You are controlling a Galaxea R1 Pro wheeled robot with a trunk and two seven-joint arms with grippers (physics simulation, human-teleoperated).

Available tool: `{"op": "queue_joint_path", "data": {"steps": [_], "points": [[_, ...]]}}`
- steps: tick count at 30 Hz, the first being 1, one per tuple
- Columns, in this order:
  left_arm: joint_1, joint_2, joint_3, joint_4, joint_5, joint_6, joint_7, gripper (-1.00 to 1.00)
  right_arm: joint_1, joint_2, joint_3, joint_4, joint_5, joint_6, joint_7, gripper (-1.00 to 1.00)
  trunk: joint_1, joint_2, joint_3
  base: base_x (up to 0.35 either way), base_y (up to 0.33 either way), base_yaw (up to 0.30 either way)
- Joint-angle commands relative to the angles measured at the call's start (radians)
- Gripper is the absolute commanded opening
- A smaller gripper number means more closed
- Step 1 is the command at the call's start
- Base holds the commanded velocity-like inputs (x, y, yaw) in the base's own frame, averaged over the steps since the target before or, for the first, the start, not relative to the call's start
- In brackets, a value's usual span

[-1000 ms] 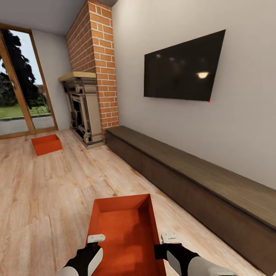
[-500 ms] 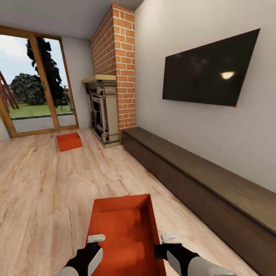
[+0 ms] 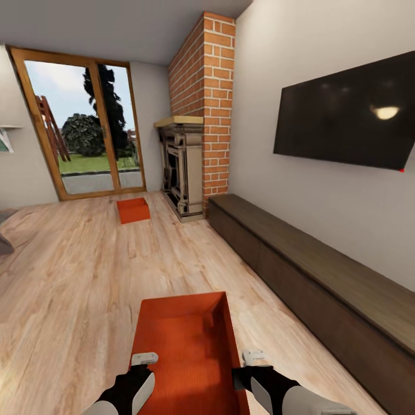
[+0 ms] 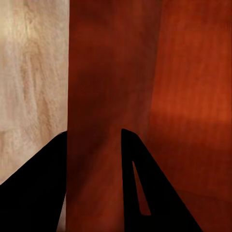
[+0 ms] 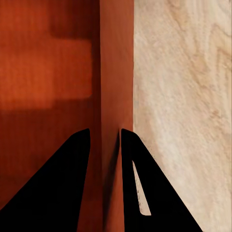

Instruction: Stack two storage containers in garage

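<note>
I'm carrying one storage container (image 3: 187,351) at the bottom centre of the frame. My left gripper (image 4: 94,159) is pinching its left wall and my right gripper (image 5: 105,159) is clamping the right wall, fingers nearly shut on each. The second container (image 3: 133,210) is sitting upper left by the glass doors (image 3: 86,129). I'm worrying that any uneven arm motion while driving could twist the box loose from these thin-wall grips.

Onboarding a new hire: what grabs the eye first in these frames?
The orange container held low in front, each side wall pinched by the left fingers and the right fingers. Next, the second container on the wood floor by the glass doors, and the brick chimney beside the black TV.
</note>
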Motion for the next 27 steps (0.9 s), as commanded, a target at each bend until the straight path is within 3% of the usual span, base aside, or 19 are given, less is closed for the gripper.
{"op": "queue_joint_path", "data": {"steps": [1,27], "points": [[0.001,0.001,-0.007,0.002,0.014,0.013,0.036,-1.0,0.0,-0.001,-0.002,-0.01,0.019,-0.016,-0.01,-1.0,-0.004,0.007,0.002,0.0,0.0,0.292],[-0.001,0.0,-0.006,0.002,0.014,0.013,0.036,-1.0,0.001,0.002,-0.002,-0.01,0.019,-0.021,-0.01,-1.0,-0.104,0.189,0.084,0.0,0.0,0.292]]}}
